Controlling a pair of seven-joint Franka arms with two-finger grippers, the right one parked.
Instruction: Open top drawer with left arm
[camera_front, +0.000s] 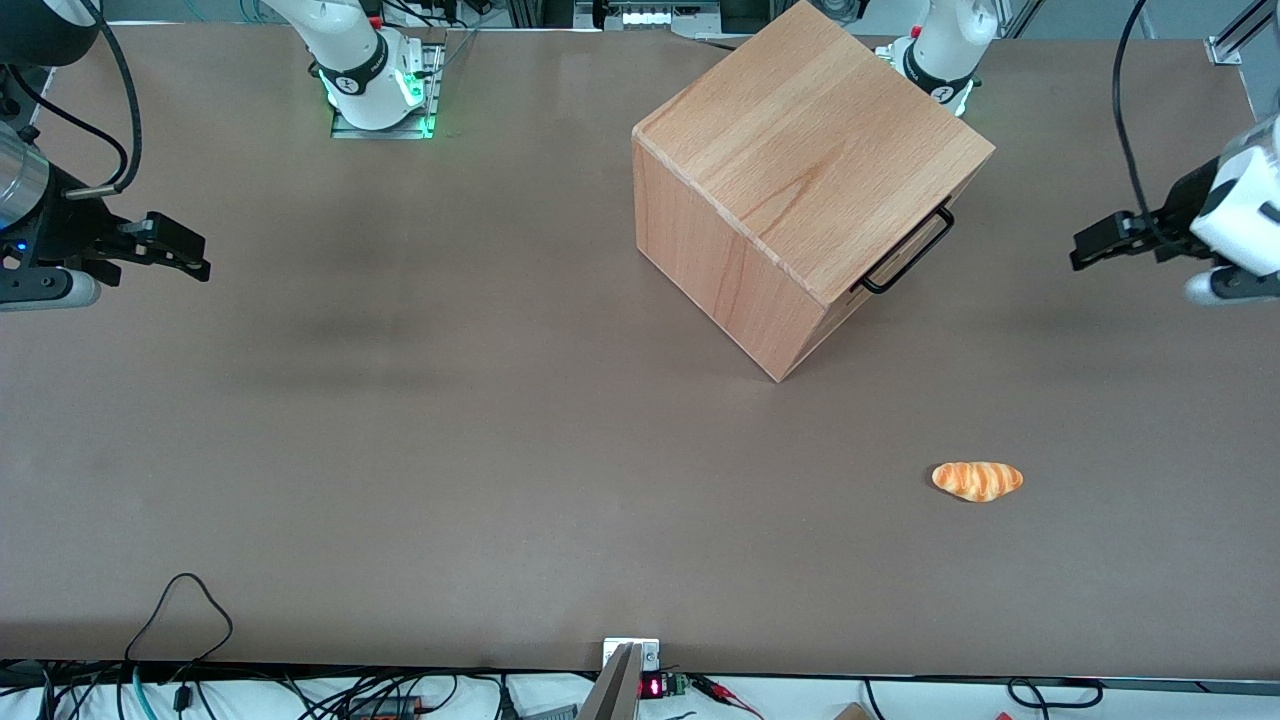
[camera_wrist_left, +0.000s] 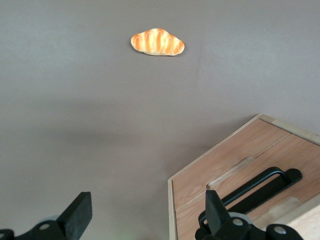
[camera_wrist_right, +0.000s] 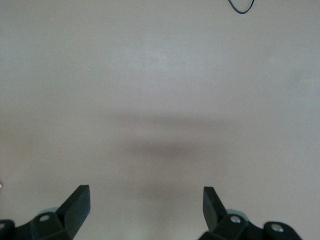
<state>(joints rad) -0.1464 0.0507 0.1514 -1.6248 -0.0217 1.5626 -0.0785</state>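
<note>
The beech cabinet (camera_front: 800, 170) stands on the table, turned at an angle. Its top drawer (camera_front: 905, 262) sits shut and flush, and a thin black loop handle (camera_front: 906, 252) sticks out from its front. The wrist view shows the same drawer front (camera_wrist_left: 290, 157) and handle (camera_wrist_left: 260, 185) up close. My left arm's gripper (camera_front: 1082, 250) hovers above the table in front of the drawer, toward the working arm's end, and is well apart from the handle. This gripper (camera_wrist_left: 147, 200) is open with nothing between its fingers.
A toy croissant (camera_front: 977, 480) lies on the brown table (camera_front: 400, 400), nearer the front camera than the cabinet; the wrist view shows this croissant (camera_wrist_left: 157, 42) too. Cables (camera_front: 180, 610) run along the table's front edge.
</note>
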